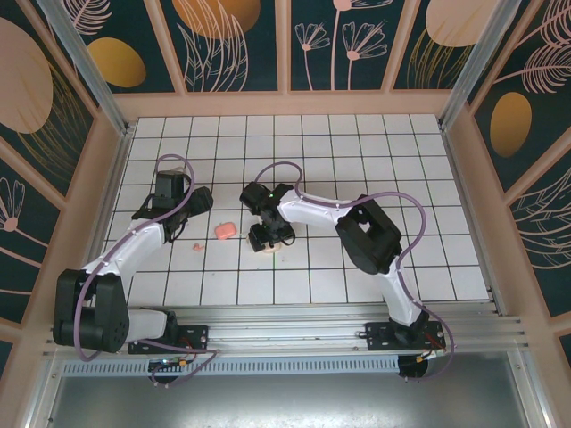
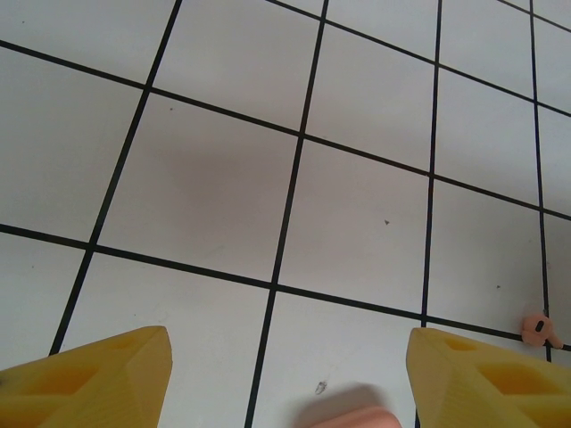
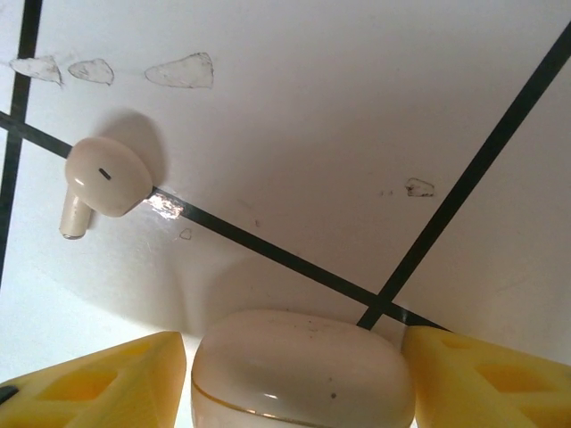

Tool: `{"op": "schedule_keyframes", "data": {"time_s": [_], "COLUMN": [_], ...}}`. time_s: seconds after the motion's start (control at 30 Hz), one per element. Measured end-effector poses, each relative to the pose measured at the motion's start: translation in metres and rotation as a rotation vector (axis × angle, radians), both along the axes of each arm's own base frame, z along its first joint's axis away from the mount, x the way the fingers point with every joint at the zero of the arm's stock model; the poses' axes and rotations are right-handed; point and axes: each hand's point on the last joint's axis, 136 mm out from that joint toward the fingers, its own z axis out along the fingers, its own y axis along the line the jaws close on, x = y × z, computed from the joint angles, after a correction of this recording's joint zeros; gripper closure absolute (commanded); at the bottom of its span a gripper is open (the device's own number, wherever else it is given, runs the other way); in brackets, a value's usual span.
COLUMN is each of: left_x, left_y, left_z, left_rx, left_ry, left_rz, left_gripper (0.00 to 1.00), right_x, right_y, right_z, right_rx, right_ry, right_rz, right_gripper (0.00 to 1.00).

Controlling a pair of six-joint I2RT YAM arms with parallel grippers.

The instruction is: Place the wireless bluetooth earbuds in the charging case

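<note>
Fingers of left tool gape; right tool straddles cream oval, grip unclear.

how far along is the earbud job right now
Done: nothing visibly seated. A pink earbud lies loose near the charging case; a cream earbud lies loose too. In hand: the right tool straddles a cream rounded shell, grip unclear. Remaining: seating both earbuds.

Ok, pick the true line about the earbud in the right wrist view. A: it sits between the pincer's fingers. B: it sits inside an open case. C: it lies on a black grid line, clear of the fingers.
C: the earbud lies across a black grid line, up and left of the right pincer and apart from it.
</note>
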Motion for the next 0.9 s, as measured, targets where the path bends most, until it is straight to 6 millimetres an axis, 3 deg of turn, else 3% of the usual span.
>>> {"op": "schedule_keyframes", "data": {"time_s": [0.43,0.6,0.73,0.9], "left_x": [-0.004,-0.006,-0.011,-0.019], "left_y": [0.000,-0.008,-0.031,-0.081], "left_z": [0.003,0.011,0.016,0.043], "left_rx": [0.011,-0.025,-0.074,-0.122], "left_ry": [-0.015,-0.110,-0.199,-0.378], "left_rz": [-0.014,-0.049,-0.137,-0.343], "left_gripper": [0.33,0.39,0.39,0.40], "right_x": [0.002,0.000,0.005,0.030], "right_y": [-0.003,-0.011,-0.018,-0.038], "right_z": [0.000,0.003,0.020,0.064], "right_rx": [-0.013,0.002,0.076,0.261], "right_ry": [-0.014,-0.027,-0.067,-0.179], "right_rz": [-0.025,-0.058,-0.114,-0.240], "right_gripper": [0.45,0.45,0.45,0.47]}}
